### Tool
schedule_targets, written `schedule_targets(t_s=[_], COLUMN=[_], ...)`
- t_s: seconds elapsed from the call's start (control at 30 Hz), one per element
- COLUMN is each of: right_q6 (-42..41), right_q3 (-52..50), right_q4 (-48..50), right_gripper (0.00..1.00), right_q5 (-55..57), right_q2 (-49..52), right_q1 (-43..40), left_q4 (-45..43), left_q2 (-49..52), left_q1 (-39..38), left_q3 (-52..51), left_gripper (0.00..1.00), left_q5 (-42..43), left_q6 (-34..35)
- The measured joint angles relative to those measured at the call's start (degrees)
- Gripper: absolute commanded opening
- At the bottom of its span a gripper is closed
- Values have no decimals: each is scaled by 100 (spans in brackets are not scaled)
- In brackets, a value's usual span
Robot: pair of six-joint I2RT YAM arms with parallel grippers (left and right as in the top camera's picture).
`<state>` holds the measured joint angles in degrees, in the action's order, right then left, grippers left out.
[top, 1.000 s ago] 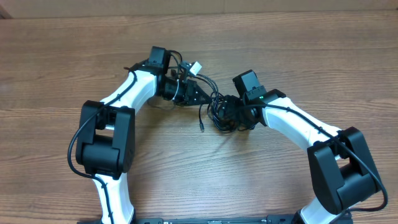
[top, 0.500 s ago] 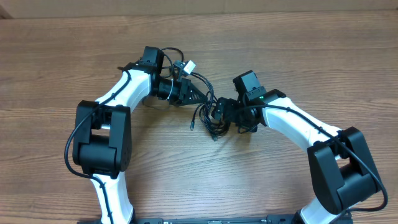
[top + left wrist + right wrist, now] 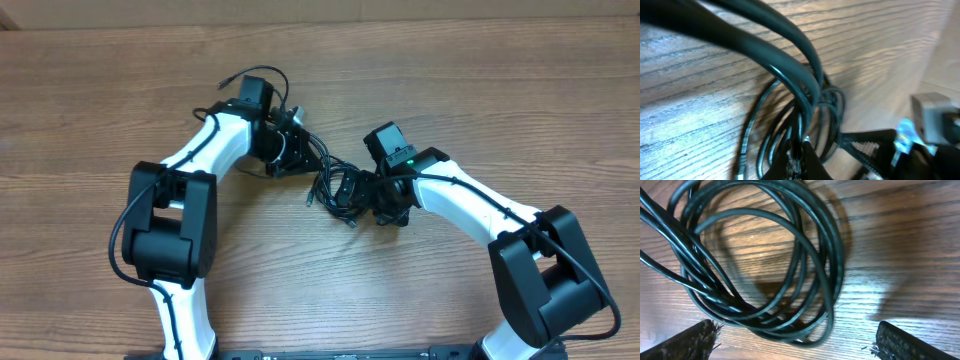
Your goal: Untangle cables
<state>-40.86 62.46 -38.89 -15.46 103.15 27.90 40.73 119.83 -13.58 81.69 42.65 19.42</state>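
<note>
The cables (image 3: 335, 185) are thin black cords bunched in loose loops on the wooden table between my two arms. A plug end (image 3: 310, 203) trails out at the lower left. My left gripper (image 3: 300, 155) is at the bundle's upper left. In the left wrist view its fingers (image 3: 801, 147) are shut on a strand of the cables (image 3: 805, 90). My right gripper (image 3: 358, 190) is at the bundle's right side. In the right wrist view it (image 3: 797, 342) stands wide open, with the coil of cables (image 3: 765, 255) lying between and ahead of its fingers (image 3: 902, 340).
Bare wooden table (image 3: 450, 80) surrounds the bundle. The right gripper's ridged finger (image 3: 862, 147) shows close by in the left wrist view. Both arm bases stand at the near edge, the left (image 3: 170, 225) and the right (image 3: 545, 270).
The right gripper has opened wide and moved a little left over the coil. The left gripper has drawn back to the left and turned, still holding its strand. The bundle has shifted left.
</note>
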Motion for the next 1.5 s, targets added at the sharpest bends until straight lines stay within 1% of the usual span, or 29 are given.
schedule_targets(t_s=[0.03, 0.1, 0.17, 0.27, 0.33, 0.37, 0.47, 0.5, 0.53, 0.57, 0.67, 0.77, 0.87, 0.97, 1.13, 1.27, 1.37, 1.5], right_q6=[-9, -42, -48, 42, 87, 103, 127, 144, 149, 146, 153, 151, 153, 151, 151, 162, 168, 168], right_q3=[0, -2, -2, -4, -4, -4, -4, -4, -4, -4, -4, -4, -4, -4, -4, -7, -7, -7], right_q4=[-50, -181, -319, -529, -573, -568, -520, -503, -503, -501, -487, -485, -483, -483, -459, -234, -219, -203], right_gripper=[100, 100, 100, 100, 100, 100, 100, 100, 100, 100, 100, 100, 100, 100, 100, 100, 100, 100], right_q5=[33, 116, 179, 225, 245, 251, 249, 247, 249, 247, 247, 247, 188, 42, -107, -122, -107, 46], right_q2=[0, 0, 0, 0, 0, 0, 0, 0, 0, 0, 0, 0, 0, 0, 0, 0, 0, 0], right_q1=[-7, -17, -92, -365, -538, -562, -562, -562, -562, -562, -562, -562, -564, -564, -396, -111, -85, -87], left_q4=[9, 79, 81, 74, 103, 118, 144, 142, 140, 129, 125, 94, 17, -26, -28, -28, -13, 195], left_q2=[0, 0, 0, 0, 0, 0, 0, 0, 0, 0, 0, 0, 0, 2, 9, 9, 9, 9], left_q1=[-70, -240, -411, -522, -590, -597, -691, -748, -787, -822, -855, -839, -605, -125, 249, 245, 245, 245], left_q3=[0, 0, 0, 0, 0, 0, 0, 0, 0, 0, 0, -2, 0, 0, -2, 0, 0, 0], left_gripper=[32, 49, 50, 48, 43, 36, 32, 27, 12, 4, 4, 4, 4, 4, 4, 4, 4, 4], left_q5=[-107, -361, -555, -756, -975, -1071, -1327, -1412, -1456, -1499, -1541, -1322, -579, 247, 1167, 1344, 1357, 1034], left_q6=[22, 170, 243, 293, 385, 446, 619, 643, 662, 688, 763, 695, 251, -223, -809, -957, -1128, -1541])
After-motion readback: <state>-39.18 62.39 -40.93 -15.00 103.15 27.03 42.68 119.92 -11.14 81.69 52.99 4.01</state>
